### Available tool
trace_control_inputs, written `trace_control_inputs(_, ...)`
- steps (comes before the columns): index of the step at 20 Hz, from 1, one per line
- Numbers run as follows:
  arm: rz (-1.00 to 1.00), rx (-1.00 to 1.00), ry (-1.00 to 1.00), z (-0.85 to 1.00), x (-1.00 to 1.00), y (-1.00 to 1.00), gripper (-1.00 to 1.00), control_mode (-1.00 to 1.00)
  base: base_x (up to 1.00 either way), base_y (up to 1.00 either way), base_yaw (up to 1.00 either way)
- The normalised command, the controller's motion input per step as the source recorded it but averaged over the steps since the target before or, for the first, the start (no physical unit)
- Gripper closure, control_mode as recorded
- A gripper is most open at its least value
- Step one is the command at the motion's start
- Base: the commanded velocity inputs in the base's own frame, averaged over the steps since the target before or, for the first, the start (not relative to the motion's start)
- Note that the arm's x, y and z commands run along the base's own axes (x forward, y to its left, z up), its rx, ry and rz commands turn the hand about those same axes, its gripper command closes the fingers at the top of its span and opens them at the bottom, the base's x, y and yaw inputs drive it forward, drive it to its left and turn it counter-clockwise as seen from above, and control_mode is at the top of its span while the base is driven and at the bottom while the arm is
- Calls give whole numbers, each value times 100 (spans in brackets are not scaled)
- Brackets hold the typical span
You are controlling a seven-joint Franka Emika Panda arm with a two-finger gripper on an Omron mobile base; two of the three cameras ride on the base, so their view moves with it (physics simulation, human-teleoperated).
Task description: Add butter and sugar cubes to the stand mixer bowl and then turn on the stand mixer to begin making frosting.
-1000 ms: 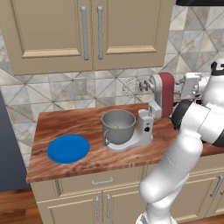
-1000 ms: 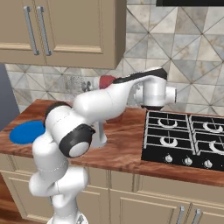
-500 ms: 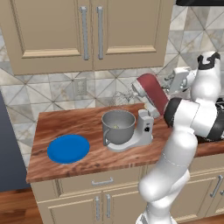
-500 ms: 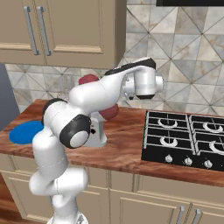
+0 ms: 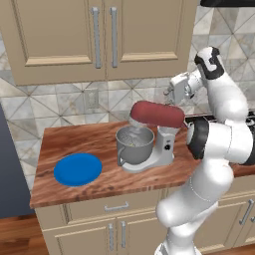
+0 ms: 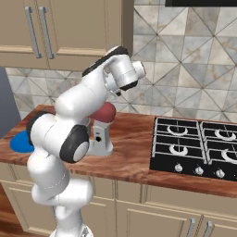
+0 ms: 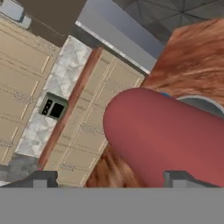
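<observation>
The wooden counter [image 5: 74,144] carries everything here, running from its left end by the dark wall to the cooktop [image 6: 194,143] at its right end. Near the middle of it stands the stand mixer [image 5: 162,144], and the change that matters is in its dark red head [image 5: 157,114]: a second ago that head was tilted up and back against the wall tiles, half a second ago it was coming down at a slant, and now it is most of the way down, still tilted up a little at its front end, over the stand mixer bowl [image 5: 134,144], with the whisk dipping into the bowl. The bowl sits on the mixer's base, handle toward the counter's left end; pale bits show inside it, though whether these are the butter and the sugar cubes is too small to tell. The blue plate [image 5: 77,169] rests toward the front left corner and looks bare, which suggests the loading is done. The gripper [image 5: 175,93] hangs just above and behind the back of the head, apart from it; in the hand view its fingertips [image 7: 175,177] stand spread wide with nothing between them, the red head right ahead of them. What seems left is to push the head down the last bit, and then the dark knob [image 5: 167,147] on the column, lower and to the front of where the hand is now.
</observation>
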Motion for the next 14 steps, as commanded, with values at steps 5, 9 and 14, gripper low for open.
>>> trace_control_inputs(5,0,-43,-1,-59,-37,100,-100,-100,0,0,0)
trace_control_inputs(9,0,-45,0,-75,-21,100,-100,-100,0,0,0)
trace_control_inputs(14,0,-47,0,-83,-14,100,-100,-100,0,0,0)
